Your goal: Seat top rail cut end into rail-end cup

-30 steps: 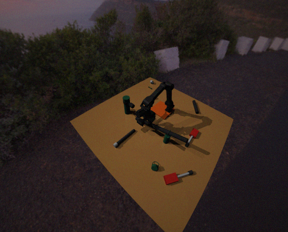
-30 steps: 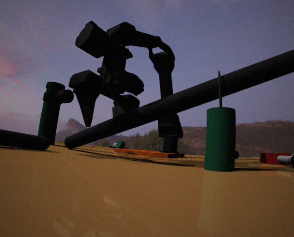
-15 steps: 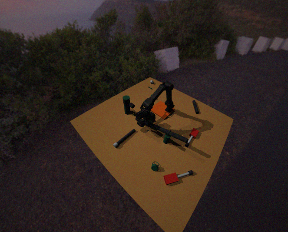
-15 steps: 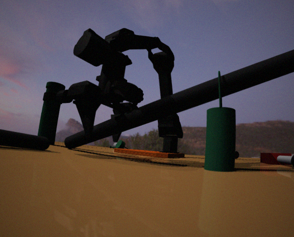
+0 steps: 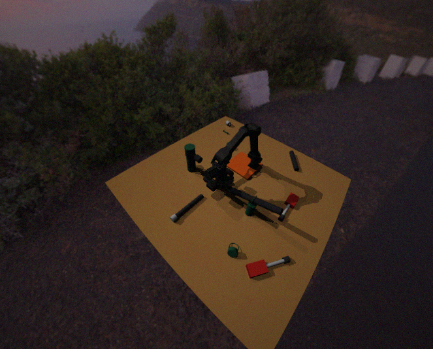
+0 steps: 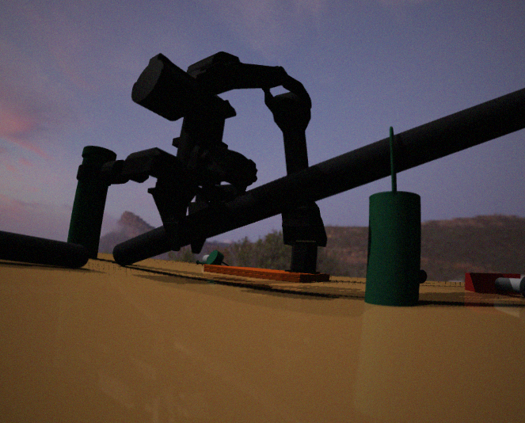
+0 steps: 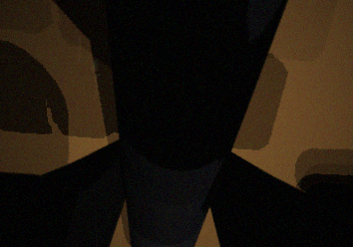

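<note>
The dark rail (image 5: 265, 204) (image 6: 344, 175) (image 7: 165, 201) slopes through the wire loop (image 6: 391, 157) above the short green post (image 5: 250, 209) (image 6: 393, 248). Its lower end is outside the cup, low near the table top. My gripper (image 5: 218, 184) (image 6: 185, 231) (image 7: 170, 144) is shut on the rail near that end, one finger against each side in the wrist view. The big green post (image 5: 190, 163) (image 6: 87, 214) stands upright beyond this end. Its band (image 6: 84, 171) is up near the cap, with the dark rail-end cup (image 5: 198, 158) (image 6: 111, 172) hanging on it. The gripper partly covers the cup in the exterior view.
A dark rod with a pale end (image 5: 188, 207) lies near the big post. Another dark rod (image 5: 294, 161) lies at the right. A green loop cap (image 5: 232, 251) and two red-plated pieces (image 5: 256, 268) (image 5: 292, 200) lie about. The arm's orange base plate (image 5: 240, 165) is behind the gripper.
</note>
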Motion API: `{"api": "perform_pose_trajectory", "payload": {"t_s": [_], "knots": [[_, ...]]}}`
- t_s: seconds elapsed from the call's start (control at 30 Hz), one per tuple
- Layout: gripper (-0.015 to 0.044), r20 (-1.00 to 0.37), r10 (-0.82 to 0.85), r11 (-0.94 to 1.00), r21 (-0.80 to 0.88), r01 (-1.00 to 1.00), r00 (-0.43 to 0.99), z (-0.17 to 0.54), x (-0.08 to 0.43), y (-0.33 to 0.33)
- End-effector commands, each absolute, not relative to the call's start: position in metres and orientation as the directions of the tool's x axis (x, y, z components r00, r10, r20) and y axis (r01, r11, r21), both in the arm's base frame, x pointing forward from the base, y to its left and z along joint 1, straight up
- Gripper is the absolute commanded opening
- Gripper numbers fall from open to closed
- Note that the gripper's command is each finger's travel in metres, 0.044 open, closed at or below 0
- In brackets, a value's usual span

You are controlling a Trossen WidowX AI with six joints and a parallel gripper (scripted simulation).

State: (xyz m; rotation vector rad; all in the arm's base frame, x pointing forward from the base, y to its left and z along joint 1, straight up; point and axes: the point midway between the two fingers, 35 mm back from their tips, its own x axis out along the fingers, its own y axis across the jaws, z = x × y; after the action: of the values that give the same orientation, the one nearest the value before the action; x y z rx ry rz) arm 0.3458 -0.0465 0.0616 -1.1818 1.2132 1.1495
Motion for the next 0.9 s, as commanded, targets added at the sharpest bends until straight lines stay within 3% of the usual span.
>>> {"api": "perform_pose_trajectory", "payload": {"t_s": [0.0,0.2,0.87], "knots": [[0.0137,-1.000,-0.004,0.049,-0.031,-0.998,0.031,0.061,0.346,-0.047],[0.0000,-1.000,-0.004,0.049,-0.031,-0.998,0.031,0.067,0.346,-0.046],[0.0000,-0.943,-0.334,0.052,-0.034,-0.998,0.015,0.149,0.342,-0.061]]}}
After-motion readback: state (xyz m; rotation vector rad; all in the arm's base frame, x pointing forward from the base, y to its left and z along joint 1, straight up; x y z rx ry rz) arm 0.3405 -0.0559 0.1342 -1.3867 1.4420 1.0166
